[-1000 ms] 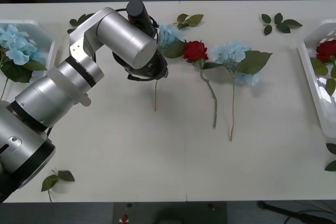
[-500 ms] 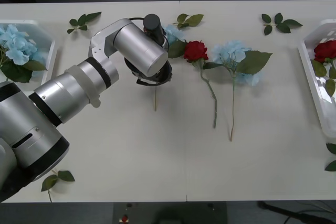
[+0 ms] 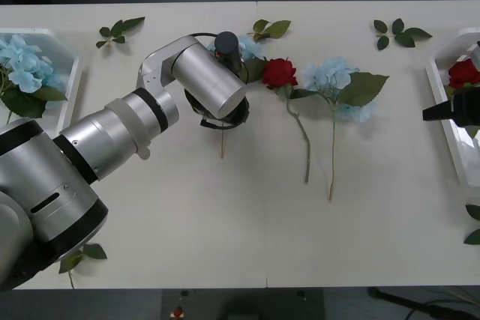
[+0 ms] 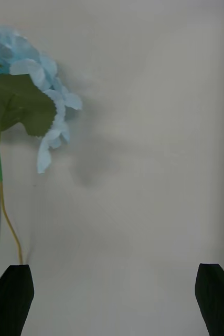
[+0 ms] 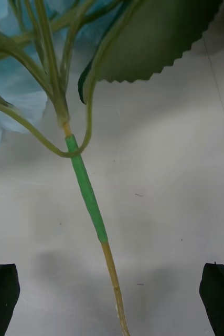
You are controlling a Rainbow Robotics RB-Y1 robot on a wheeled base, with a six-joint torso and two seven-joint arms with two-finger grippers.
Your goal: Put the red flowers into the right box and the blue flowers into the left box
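Hovering over the upper middle of the bench (image 3: 187,215), the left gripper (image 5: 112,299) is spread wide: its two black fingertips (image 5: 1,294) sit at opposite corners of the left wrist view, with nothing held between them. A blue flower (image 3: 246,49) lies on the bench directly under this gripper. Its stem (image 5: 88,197) runs between the fingertips without touching either, wrapped in green tape on the upper part and bare yellowish below. In the front view the left arm covers most of this bloom; only a pale blue edge and one green leaf show beside the wrist, and the lower stem emerges beneath it.

The right gripper (image 4: 112,299) is also spread wide and holds nothing. It hangs at the right edge of the front view, by the right box (image 3: 450,110). Whether it is above the box rim or just inside it is hard to judge.

A red flower (image 3: 279,73) lies just right of the left gripper, deep red bloom up, thin stem curving down. A second blue flower (image 3: 334,80) lies right of that, a fluffy pale cluster with a broad serrated leaf. The right box holds another red flower (image 3: 463,73). The left box (image 3: 67,73) holds more blue flowers (image 3: 22,61).
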